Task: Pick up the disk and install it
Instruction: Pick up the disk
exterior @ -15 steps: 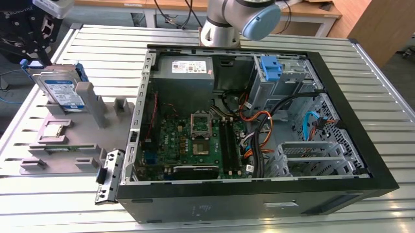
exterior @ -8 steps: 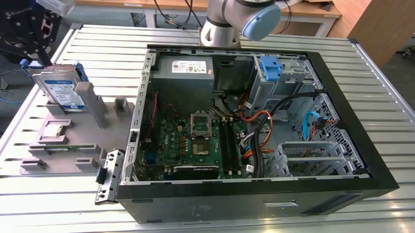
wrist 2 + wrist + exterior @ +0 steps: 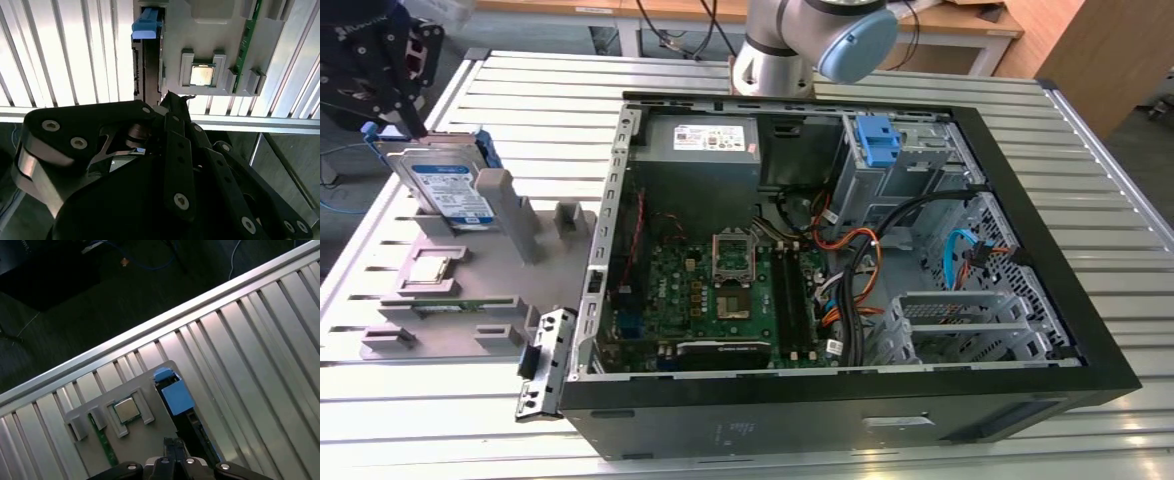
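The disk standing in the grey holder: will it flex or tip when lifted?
Probably stiff and heavy for its size: the disk looks like a metal slab. Standing on its narrow edge, it may tip once clear of the holder.

A slatted metal counter (image 3: 1107, 165) carries an open computer case (image 3: 787, 430) mid-surface and a grey holder tray (image 3: 520, 285) by the edge at the exterior view's left.

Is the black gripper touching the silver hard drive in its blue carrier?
Cannot tell. In the exterior view the black gripper hangs at the top edge of the silver hard drive in its blue carrier; neither contact nor gap shows plainly.
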Available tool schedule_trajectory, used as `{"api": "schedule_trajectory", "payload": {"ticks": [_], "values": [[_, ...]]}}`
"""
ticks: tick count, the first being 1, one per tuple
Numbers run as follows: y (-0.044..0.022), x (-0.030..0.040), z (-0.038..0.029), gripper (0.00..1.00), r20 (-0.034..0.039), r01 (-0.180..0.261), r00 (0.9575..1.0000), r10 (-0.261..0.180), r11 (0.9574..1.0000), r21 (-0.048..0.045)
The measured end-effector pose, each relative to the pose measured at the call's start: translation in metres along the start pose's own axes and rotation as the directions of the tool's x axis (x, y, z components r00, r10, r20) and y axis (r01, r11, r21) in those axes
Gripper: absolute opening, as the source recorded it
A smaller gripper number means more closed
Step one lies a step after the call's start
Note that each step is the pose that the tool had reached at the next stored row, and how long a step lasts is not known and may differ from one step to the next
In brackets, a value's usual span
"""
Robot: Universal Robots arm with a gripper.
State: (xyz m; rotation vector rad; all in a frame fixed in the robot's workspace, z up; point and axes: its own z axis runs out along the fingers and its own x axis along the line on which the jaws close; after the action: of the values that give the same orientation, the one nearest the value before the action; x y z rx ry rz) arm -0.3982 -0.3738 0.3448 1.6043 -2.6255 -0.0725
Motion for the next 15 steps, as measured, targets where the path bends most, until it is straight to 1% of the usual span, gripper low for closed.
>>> {"api": "schedule_trajectory", "payload": {"ticks": [4, 8, 11, 15], "values": [[0.0000, 0.0000, 0.0007, 0.11, -0.0019, 0.052, 0.9987, -0.052, 0.9987, 0.0026], [-0.0001, 0.0000, 0.0012, 0.11, -0.0005, 0.099, 0.9951, -0.099, 0.9950, 0.0068], [-0.0001, 0.0000, 0.0014, 0.11, 0.0033, 0.132, 0.9912, -0.132, 0.9911, 0.0120], [-0.0001, -0.0001, 0.0017, 0.11, 0.0115, 0.169, 0.9855, -0.169, 0.9854, 0.0200]]}}
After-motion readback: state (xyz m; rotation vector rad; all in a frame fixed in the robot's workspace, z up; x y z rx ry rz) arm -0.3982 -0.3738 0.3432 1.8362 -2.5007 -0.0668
